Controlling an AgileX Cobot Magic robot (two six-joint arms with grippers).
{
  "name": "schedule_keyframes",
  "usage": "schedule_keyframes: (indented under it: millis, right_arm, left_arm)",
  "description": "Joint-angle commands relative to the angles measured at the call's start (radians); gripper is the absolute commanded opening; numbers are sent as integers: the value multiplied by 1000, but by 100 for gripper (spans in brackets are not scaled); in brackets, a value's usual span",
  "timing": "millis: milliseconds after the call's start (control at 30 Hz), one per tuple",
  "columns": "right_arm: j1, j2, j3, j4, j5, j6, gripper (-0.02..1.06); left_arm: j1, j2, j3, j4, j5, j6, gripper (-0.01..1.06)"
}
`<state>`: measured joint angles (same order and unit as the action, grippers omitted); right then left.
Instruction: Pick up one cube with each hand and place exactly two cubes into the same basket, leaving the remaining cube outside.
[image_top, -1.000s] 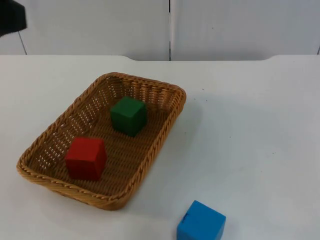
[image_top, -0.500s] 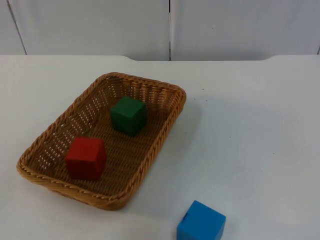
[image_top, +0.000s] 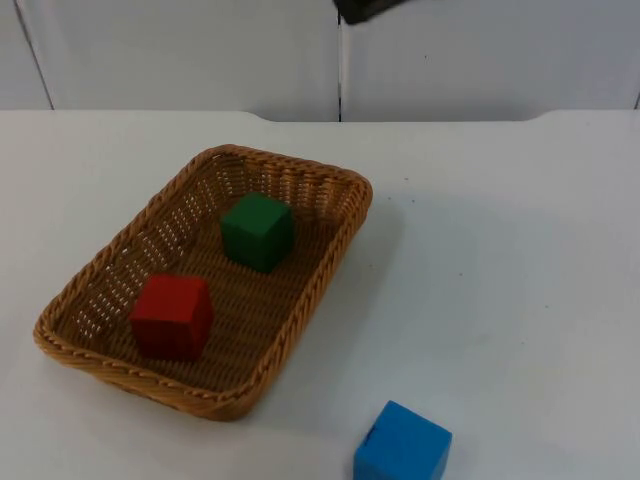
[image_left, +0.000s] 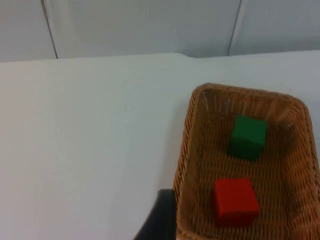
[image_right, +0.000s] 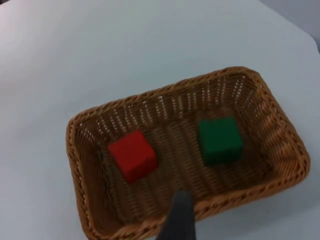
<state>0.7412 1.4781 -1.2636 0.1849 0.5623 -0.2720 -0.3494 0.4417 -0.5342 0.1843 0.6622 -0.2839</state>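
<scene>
1. Basket (image_top: 300, 320): we record one woven wicker basket, rectangular, lying at an angle on the white table (image_top: 500, 230), towards the left arm's side. We see the same basket from both wrist cameras (image_left: 186, 150) (image_right: 85, 200).
2. Green cube (image_top: 257, 231): inside the basket, on its floor, in the half nearer the partition wall (image_top: 180, 50). It stands apart from the basket walls, and we also see it at (image_left: 247, 137) and (image_right: 219, 140).
3. Red cube (image_top: 172, 316): inside the same basket, in the half nearer the camera, well apart from the green cube; also at (image_left: 235, 201) and (image_right: 132, 155).
4. Blue cube (image_top: 402, 444): outside the basket, resting on the table near the front edge of the top view, apart from the basket's rim.
5. Left gripper: we log one dark fingertip (image_left: 161, 220) just beside the basket's outer wall in the left wrist view, raised above the table; holding nothing we can see, and we cannot tell whether its fingers are spread or pressed together.
6. Right gripper: one dark fingertip (image_right: 177, 220) shows over the basket's near rim in the right wrist view; a dark part of the right arm (image_top: 365, 8) sits at the top view's upper edge. Again we cannot tell how the fingers stand
</scene>
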Motion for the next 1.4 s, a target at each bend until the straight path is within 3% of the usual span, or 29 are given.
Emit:
schedule_keyframes:
  millis: [0,300,633,767,900,1133,1367]
  right_arm:
    - [1,-50,55,3,-44,-6,68]
    - [1,-234,214,3,-58,-6,68]
    - [1,-426,330,8,-72,-6,68]
    - [1,-549,392,8,-96,-6,68]
    - [1,-638,445,8,-100,-6,68]
    - [1,-799,528,8,-94,-6,68]
    - [1,-994,568,0,-18,18,68]
  left_arm:
    - [2,-25,3,-40,35,46,82]
    - [2,-104,3,-108,117,139,82]
    - [2,-135,-9,-161,281,256,82]
    - [2,-135,-9,-274,349,395,82]
    - [2,-148,-9,-343,363,464,82]
    - [2,-226,-9,-353,371,469,82]
    - [2,-355,-9,-326,405,434,82]
